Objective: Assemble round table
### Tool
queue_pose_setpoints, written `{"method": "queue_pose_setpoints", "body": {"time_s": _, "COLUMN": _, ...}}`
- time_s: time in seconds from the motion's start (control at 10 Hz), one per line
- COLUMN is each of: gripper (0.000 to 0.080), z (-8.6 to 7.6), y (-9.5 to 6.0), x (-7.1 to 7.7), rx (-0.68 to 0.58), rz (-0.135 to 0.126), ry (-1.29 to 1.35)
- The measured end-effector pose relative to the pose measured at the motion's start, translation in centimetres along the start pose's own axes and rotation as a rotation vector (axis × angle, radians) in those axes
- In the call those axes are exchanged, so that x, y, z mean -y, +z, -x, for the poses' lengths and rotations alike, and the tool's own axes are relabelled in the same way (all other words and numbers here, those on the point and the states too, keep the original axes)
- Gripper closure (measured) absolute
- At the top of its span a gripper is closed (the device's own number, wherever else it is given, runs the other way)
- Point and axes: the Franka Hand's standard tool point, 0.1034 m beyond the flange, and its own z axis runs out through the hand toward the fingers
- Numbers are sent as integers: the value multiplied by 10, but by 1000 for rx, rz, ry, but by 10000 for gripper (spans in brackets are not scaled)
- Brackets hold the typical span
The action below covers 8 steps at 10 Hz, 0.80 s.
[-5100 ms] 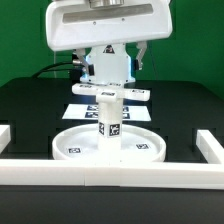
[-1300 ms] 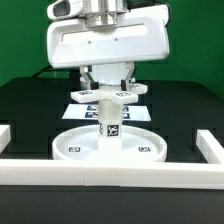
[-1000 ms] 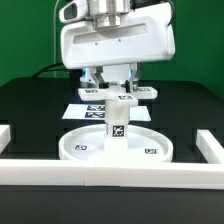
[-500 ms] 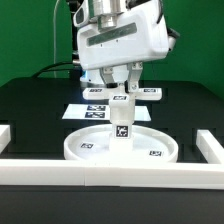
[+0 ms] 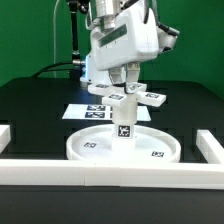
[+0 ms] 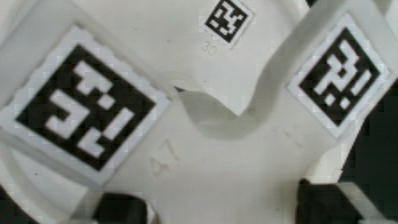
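You are seeing no readable words, just faint handwritten numbers on the foot; black-and-white square tags are showing on the disc, leg, foot and marker board.

The arm reaches down from above, its gripper tilted, jaws still fairly wide and closing.

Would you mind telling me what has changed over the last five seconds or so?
The gripper came down onto the cross-shaped foot atop the leg and turned, its body swinging round. The assembly, round disc included, drifted toward the exterior view's right. The marker board and border bars stayed put.
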Motion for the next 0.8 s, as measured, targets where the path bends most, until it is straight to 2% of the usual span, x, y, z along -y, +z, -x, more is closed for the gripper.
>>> {"method": "queue_pose_setpoints", "body": {"time_s": 0.3, "gripper": 395, "z": 12, "y": 1, "x": 3, "rx": 1, "rz": -31, "ry": 260}}
{"method": "queue_pose_setpoints", "body": {"time_s": 0.6, "gripper": 400, "z": 12, "y": 1, "x": 3, "rx": 9, "rz": -34, "ry": 350}}
{"method": "queue_pose_setpoints", "body": {"time_s": 0.7, "gripper": 219, "z": 13, "y": 0, "x": 3, "rx": 13, "rz": -29, "ry": 333}}
{"method": "queue_pose_setpoints", "body": {"time_s": 0.8, "gripper": 219, "z": 18, "y": -8, "x": 3, "rx": 51, "rz": -2, "ry": 294}}
